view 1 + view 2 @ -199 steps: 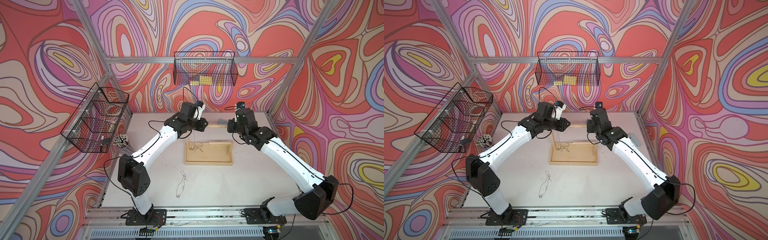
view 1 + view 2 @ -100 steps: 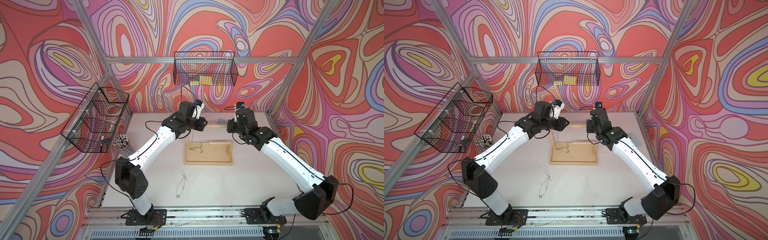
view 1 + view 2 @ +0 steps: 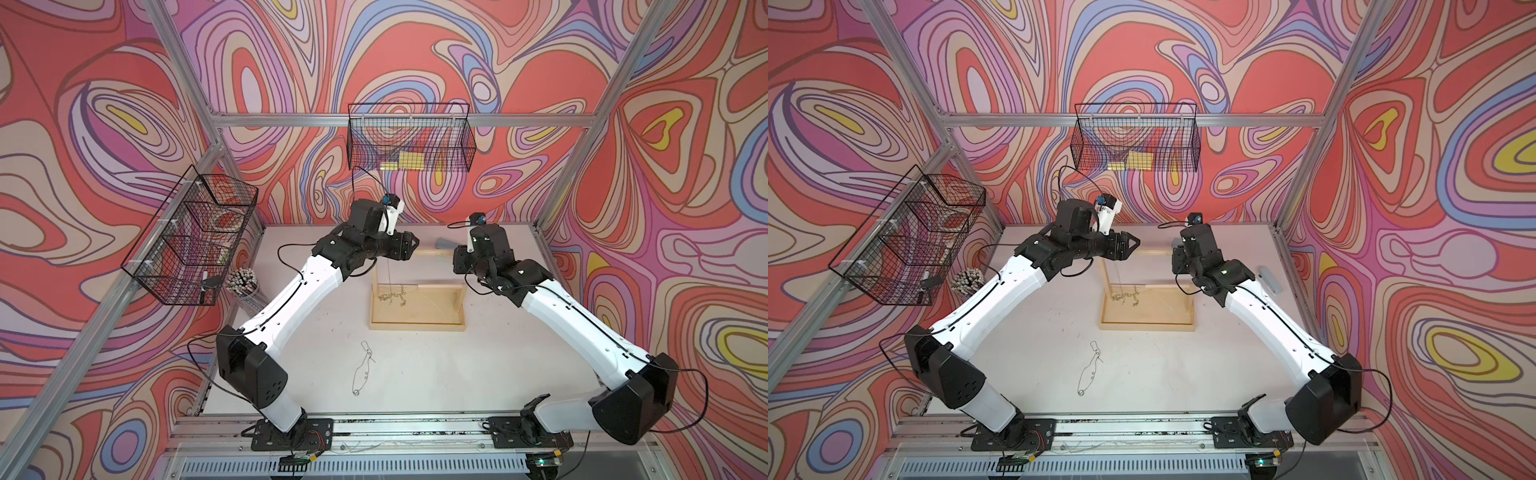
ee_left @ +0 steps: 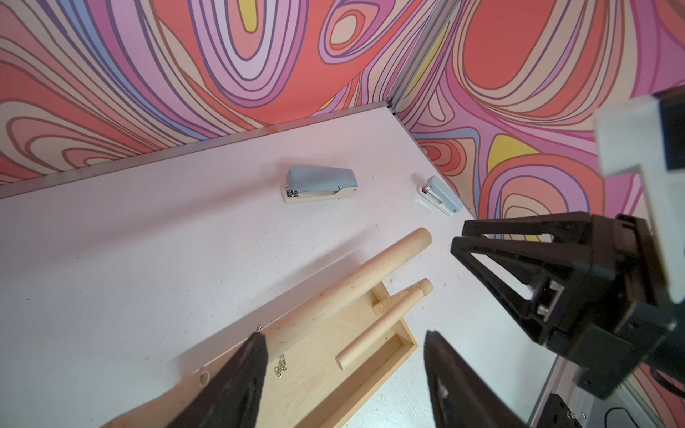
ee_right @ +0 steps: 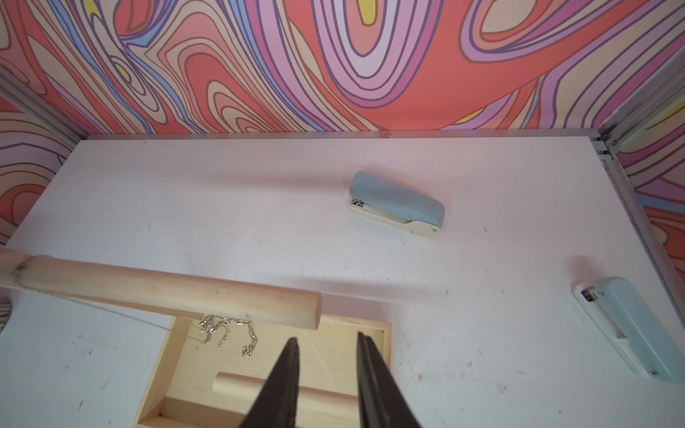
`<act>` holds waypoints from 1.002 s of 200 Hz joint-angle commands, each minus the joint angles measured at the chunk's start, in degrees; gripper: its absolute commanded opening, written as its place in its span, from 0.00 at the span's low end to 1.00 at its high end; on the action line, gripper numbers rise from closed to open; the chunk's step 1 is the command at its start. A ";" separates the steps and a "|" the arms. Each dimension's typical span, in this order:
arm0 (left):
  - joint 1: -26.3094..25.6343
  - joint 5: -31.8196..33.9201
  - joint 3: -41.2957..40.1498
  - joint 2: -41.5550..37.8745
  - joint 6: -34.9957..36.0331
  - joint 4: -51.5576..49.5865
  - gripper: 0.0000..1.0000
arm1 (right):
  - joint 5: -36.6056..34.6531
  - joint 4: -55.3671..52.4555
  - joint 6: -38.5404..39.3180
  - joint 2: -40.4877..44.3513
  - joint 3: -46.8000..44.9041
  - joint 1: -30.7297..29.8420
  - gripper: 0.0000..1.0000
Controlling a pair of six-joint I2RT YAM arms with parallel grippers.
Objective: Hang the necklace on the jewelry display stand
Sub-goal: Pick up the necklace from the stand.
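Right now the necklace [image 5: 222,328] drapes over the round top bar [image 5: 166,291] of the wooden stand [image 3: 417,326], near the bar's left end. Its thin chain drops down and the clasp end lies bunched in the tray [image 4: 315,381]. In both top views the stand sits just toward 12 o'clock from the middle of the table [image 3: 415,395].

The left claw [image 4: 343,335] hovers at the stand's 11 o'clock, jaws spread wide with nothing between them. The right claw [image 5: 326,339] sits at 1 o'clock by the bar's other end, jaws parted only narrowly and holding nothing.

A second chain [image 3: 361,370] lies loose on the table at the stand's 6 o'clock. A blue-grey stapler [image 5: 396,203] lies at 12 o'clock behind the stand. A second stapler [image 5: 630,329] lies at 2 o'clock by the table edge. A cup of pencils [image 3: 243,282] stands at 9 o'clock.
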State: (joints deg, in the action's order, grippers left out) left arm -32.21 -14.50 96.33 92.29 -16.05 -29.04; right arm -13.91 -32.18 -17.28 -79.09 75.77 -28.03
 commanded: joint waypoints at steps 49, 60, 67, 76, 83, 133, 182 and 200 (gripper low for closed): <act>0.47 10.70 -6.65 -10.77 -0.20 -6.64 0.83 | 1.81 -2.12 -0.48 1.79 -1.81 -2.76 0.44; 0.57 12.86 -9.07 -12.58 -1.29 -7.10 0.82 | 0.86 -1.67 -0.42 1.42 -2.50 -5.18 0.44; 0.64 14.24 -10.85 -13.64 -2.33 -7.43 0.80 | -0.10 -1.53 -0.21 0.86 -2.91 -7.07 0.45; 0.80 15.09 -13.30 -15.21 -3.35 -7.87 0.79 | -1.70 -1.48 -0.24 0.07 -3.60 -10.07 0.44; 0.92 15.46 -15.57 -16.59 -4.07 -7.83 0.78 | -2.21 -1.43 -0.73 -0.57 -4.30 -11.94 0.44; 2.89 15.14 -28.47 -25.46 -10.88 -7.51 0.68 | -4.17 -0.93 -8.40 -5.28 -9.07 -19.75 0.45; 6.30 17.82 -34.67 -30.50 -15.87 -8.29 0.65 | -3.33 1.62 -10.06 -17.22 -5.37 -22.16 0.51; 8.92 17.58 -35.80 -32.27 -16.49 -8.75 0.65 | -3.78 1.21 -10.23 -21.75 -3.02 -22.17 0.56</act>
State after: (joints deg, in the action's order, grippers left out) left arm -25.93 1.78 61.82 62.50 -29.89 -36.40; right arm -16.27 -32.14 -26.17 -96.71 69.41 -50.30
